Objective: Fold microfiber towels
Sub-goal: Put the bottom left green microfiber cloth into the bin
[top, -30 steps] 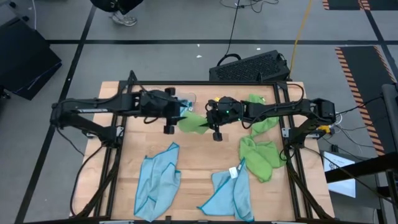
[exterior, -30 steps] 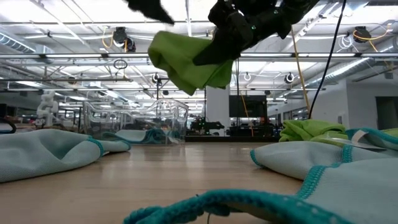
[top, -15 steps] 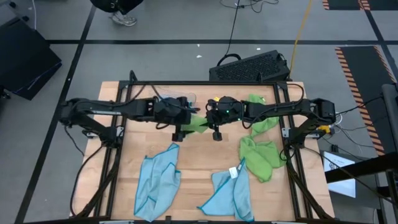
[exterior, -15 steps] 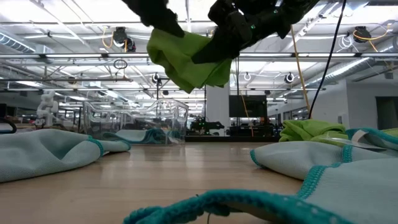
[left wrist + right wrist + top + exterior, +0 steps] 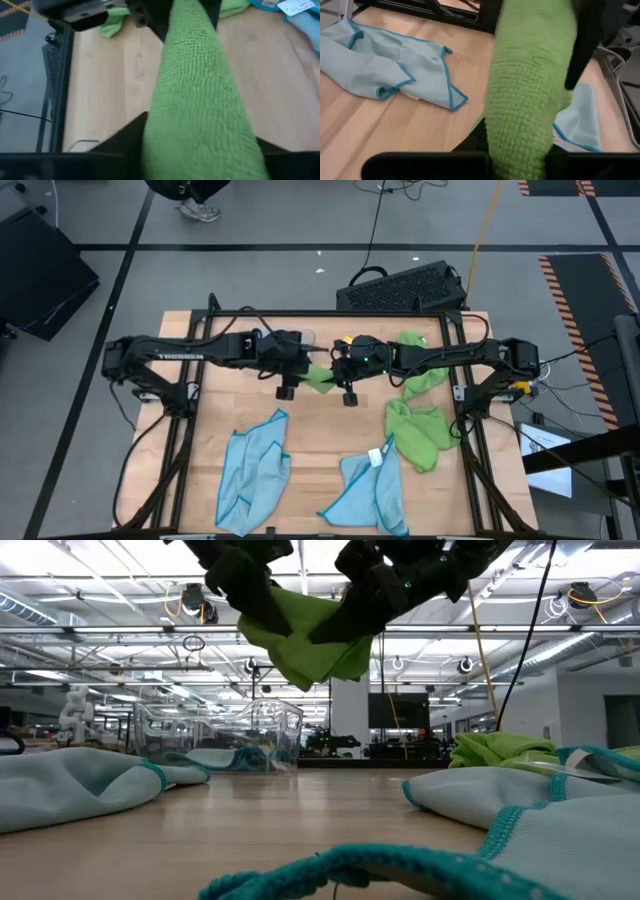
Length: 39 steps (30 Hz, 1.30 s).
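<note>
High view: right gripper (image 5: 338, 372) clamped a lime green towel (image 5: 319, 377) mid-air above the table (image 5: 310, 440), left gripper still closing on it. Low view: it hung bunched. Wrist views: cloth ran between each gripper's fingers.

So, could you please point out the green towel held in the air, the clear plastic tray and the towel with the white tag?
lime green towel (image 5: 315, 635), low view, hanging middle.
clear plastic tray (image 5: 262, 728), low view, front wall.
light blue towel (image 5: 368, 488), high view, cloth below its white tag.
</note>
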### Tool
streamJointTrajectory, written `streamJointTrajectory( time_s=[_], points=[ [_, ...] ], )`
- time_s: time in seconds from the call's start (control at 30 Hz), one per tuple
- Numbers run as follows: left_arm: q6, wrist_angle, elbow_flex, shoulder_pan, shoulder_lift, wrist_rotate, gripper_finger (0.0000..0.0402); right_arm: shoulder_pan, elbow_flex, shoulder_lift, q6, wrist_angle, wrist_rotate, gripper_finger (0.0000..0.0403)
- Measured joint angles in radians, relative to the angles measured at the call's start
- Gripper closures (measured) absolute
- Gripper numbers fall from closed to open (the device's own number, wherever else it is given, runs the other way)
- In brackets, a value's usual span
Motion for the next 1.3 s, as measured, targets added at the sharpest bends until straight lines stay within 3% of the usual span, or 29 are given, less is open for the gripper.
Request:
streamJointTrajectory(
  time_s=[0.13,0.2,0.43,0.67,0.9,1.13,1.3],
  points=[
    [0.020,-0.006,0.000,0.017,0.003,0.006,0.0347,-0.001,0.000,0.000,-0.005,0.000,0.005,0.0390],
    [0.011,-0.006,0.000,0.028,0.002,0.013,0.0383,-0.002,0.000,0.000,0.013,0.005,0.008,0.0382],
    [-0.114,-0.109,0.000,0.082,-0.002,0.002,0.0391,-0.027,0.000,-0.011,0.115,-0.067,0.010,0.0299],
    [-0.258,-0.263,-0.003,0.165,-0.031,-0.004,0.0389,-0.029,0.000,-0.042,0.153,-0.247,0.162,0.0232],
    [-0.284,-0.314,-0.001,0.286,-0.050,0.130,0.0389,-0.011,-0.069,-0.083,0.207,-0.300,0.157,0.0234],
    [-0.285,-0.354,-0.029,0.415,-0.041,0.283,0.0392,0.040,-0.207,-0.175,0.212,-0.201,0.161,0.0250],
    [-0.287,-0.369,-0.061,0.519,-0.037,0.300,0.0388,0.065,-0.314,-0.261,0.212,-0.094,0.161,0.0255]
  ],
)
